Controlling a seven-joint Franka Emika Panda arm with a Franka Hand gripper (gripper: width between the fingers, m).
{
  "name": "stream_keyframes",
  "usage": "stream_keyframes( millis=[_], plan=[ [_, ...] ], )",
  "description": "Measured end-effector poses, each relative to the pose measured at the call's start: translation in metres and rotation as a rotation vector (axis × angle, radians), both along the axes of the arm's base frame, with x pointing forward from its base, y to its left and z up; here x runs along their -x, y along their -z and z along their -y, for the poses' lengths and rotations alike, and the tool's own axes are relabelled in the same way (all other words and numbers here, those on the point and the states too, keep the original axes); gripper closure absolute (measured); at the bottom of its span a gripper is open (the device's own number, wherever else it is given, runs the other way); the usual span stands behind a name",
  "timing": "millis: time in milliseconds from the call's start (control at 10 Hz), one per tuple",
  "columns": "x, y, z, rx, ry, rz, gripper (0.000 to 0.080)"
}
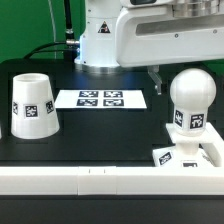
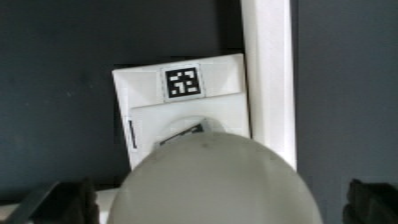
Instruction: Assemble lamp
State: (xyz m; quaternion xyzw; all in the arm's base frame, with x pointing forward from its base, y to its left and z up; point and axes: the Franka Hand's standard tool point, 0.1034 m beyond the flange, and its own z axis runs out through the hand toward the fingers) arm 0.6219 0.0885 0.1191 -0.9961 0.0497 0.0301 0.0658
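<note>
The white lamp bulb (image 1: 191, 100) stands upright on the flat square base (image 1: 186, 156) at the exterior view's right, against the white front rail. The tapered shade (image 1: 31, 104) stands apart on the table at the exterior view's left. In the wrist view the bulb (image 2: 210, 180) fills the space between my fingers, with the tagged base (image 2: 183, 95) beyond it. My gripper (image 2: 214, 208) is open; its dark fingers (image 2: 54, 202) stand wide on either side of the bulb without touching it. Both fingers show beside the bulb's head.
The marker board (image 1: 100, 98) lies flat between the shade and the bulb. A white rail (image 1: 100, 180) runs along the table's front edge and shows beside the base in the wrist view (image 2: 269, 60). The robot's white body (image 1: 140, 35) stands behind.
</note>
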Motion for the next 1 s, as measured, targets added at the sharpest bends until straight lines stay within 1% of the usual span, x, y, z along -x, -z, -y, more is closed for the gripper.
stream_keyframes(
  millis=[100,200,300,400,700,1000],
  plan=[
    [0.0,0.0001,0.0004,-0.004,-0.074,0.01,0.0101],
    [-0.0003,0.0001,0.0021,0.005,-0.173,0.023,0.0101],
    [-0.002,-0.0001,0.0047,0.039,-0.345,0.047,0.0101],
    [-0.0024,-0.0003,0.0036,0.043,-0.389,0.054,0.0101],
    [-0.0046,-0.0015,0.0055,0.077,-0.765,0.083,0.0101],
    [-0.0039,0.0002,0.0019,0.065,-0.923,0.092,0.0101]
  ],
)
